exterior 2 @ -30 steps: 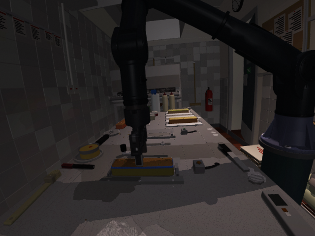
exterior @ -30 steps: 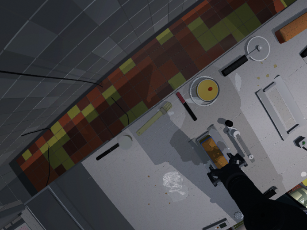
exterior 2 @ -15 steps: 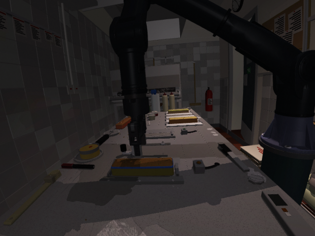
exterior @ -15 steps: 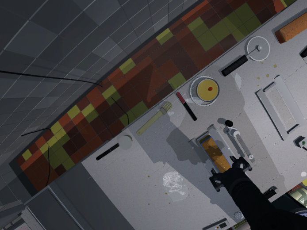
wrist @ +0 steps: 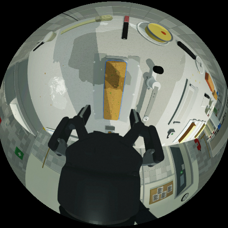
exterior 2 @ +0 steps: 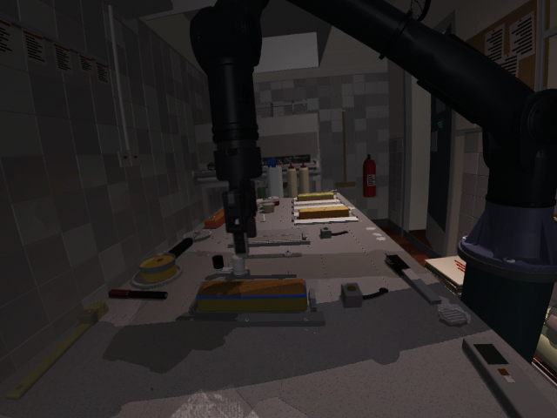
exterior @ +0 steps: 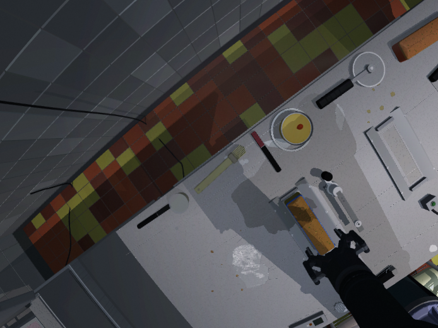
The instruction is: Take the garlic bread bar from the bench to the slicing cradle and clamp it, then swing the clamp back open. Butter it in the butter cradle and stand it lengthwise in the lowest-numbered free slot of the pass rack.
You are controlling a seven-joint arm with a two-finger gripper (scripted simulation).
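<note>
My gripper point(exterior: 335, 251) point(exterior 2: 241, 245) point(wrist: 110, 115) hangs above the bench, over the near end of the slicing cradle point(exterior: 307, 221) point(exterior 2: 254, 312). The garlic bread bar point(exterior: 311, 224) point(exterior 2: 252, 294) point(wrist: 114, 88), golden brown with a blue outline, lies flat in that cradle. The clamp arm point(exterior: 339, 205) point(wrist: 152, 99) with its white pivot and black knob point(exterior: 326, 175) point(exterior 2: 217, 261) lies beside the cradle, swung away from the bread. An empty second cradle point(exterior: 401, 153) point(exterior 2: 270, 240) sits further along the bench, and the pass rack point(exterior 2: 324, 209) with two bars stands at the far end. My gripper is open and holds nothing.
The tiled wall point(exterior 2: 67, 180) runs along the bench's far side. Near it lie a pastry brush point(exterior: 221, 169), a red-and-black knife point(exterior: 266, 151), a butter dish point(exterior: 292, 129) point(exterior 2: 157, 268) and a pizza wheel point(exterior: 353, 79). A grey button box point(exterior 2: 352, 294) sits right of the cradle.
</note>
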